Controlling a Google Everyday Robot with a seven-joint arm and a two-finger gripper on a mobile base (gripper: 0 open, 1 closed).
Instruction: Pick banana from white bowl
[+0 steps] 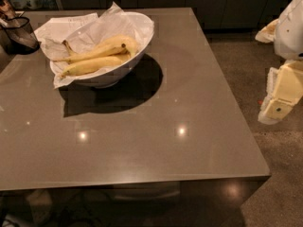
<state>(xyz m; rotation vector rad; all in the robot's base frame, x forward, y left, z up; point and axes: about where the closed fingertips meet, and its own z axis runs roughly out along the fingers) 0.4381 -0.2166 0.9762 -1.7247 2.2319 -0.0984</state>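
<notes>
Off to the right of the counter (189,145), well apart from everything on it, hangs the tool (279,96); it's open. Front banana (92,66) lies beside others on crumpled paper (61,30) in the white bowl (142,30), far-left on the counter: light, soft, easily bruised, so I'd pinch gently across mid-body and expect the loose paper to shift. No brand, label or readable writing anywhere.

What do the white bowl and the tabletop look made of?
White bowl: glossy, probably ceramic or plastic, lined with crumpled paper. Tabletop: smooth grey stone or laminate, mirroring lights. Gripper hangs beyond the table's right edge.
</notes>
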